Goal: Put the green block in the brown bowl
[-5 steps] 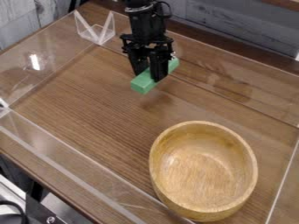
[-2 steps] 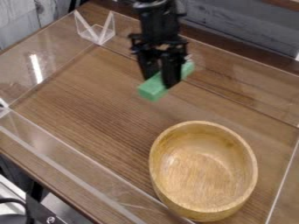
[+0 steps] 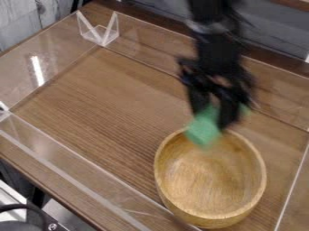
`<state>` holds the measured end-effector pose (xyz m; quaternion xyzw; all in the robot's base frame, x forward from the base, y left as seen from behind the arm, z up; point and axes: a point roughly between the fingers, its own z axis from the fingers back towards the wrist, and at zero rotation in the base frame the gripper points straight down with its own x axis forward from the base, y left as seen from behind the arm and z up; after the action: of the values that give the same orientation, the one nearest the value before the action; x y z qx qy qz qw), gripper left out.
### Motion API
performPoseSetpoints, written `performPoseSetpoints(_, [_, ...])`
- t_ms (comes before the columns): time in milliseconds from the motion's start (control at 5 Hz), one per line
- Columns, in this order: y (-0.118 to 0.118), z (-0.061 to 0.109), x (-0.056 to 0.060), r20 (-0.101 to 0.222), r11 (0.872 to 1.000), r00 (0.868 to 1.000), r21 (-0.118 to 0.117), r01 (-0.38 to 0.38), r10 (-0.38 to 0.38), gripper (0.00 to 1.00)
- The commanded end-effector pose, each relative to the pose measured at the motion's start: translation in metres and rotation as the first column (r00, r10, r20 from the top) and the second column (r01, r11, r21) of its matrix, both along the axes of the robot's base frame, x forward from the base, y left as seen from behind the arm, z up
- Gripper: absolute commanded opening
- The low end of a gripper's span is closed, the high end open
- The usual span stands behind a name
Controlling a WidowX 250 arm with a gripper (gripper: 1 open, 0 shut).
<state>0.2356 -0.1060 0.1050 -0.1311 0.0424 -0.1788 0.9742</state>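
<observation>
- A second ago my tool [image 3: 219, 106] hung with the green block [image 3: 205, 129] over the middle of the table, well apart from the brown bowl [image 3: 211, 176]; now it has swung across and stands at the bowl's far rim.
- The tool is clenched on the green block, holding it by its upper end while the lower end hangs tilted, overlapping the bowl's far rim in this view.
- The block is in the air, not yet resting in the bowl; whether it hangs fully inside the rim line I cannot tell.
- I judge the carry nearly done: what remains is a small shift toward the bowl's centre and a release.
- The arm is blurred, so it looks to be mid-motion.
- The table [image 3: 97, 99] is dark wood-grain, walled by clear plastic panels [image 3: 49, 135].
- A clear angled stand [image 3: 97, 27] sits at the far corner; grey planks show behind.
</observation>
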Motion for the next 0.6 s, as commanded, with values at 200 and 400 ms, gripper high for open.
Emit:
performPoseSetpoints(200, [-0.031, 0.006, -0.022, 0.082, 0.999, 0.996, 0.007, -0.042, 0.041, 0.0])
performPoseSetpoints(400, [-0.025, 0.012, -0.025, 0.088, 0.998, 0.994, 0.005, -0.063, 0.062, 0.0])
